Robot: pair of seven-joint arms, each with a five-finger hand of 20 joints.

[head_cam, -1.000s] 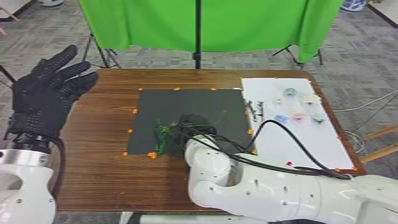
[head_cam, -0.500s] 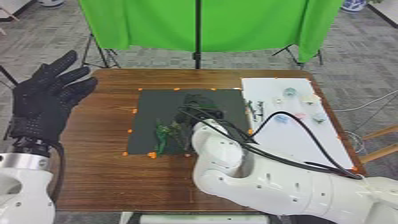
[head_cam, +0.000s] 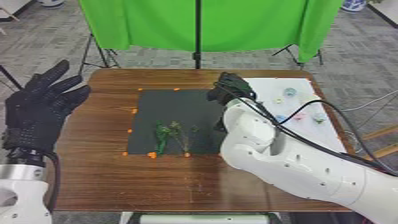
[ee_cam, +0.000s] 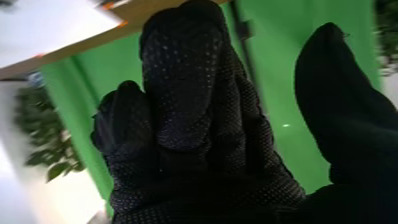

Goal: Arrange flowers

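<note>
Head view: green stems (head_cam: pixel 163 136) lie side by side on the black mat's (head_cam: pixel 182 106) near left part, probably a composition taking shape, while pale flowers (head_cam: pixel 290 92) sit on the white sheet (head_cam: pixel 271 84) at right, likely as stock; the left hand (head_cam: pixel 37 116) is raised at left, fingers loosely spread, seemingly waiting. Right wrist view: the right hand's (ee_cam: pixel 200 150) fingers are extended, thumb apart, nothing grasped, perhaps ready for another piece.
</note>
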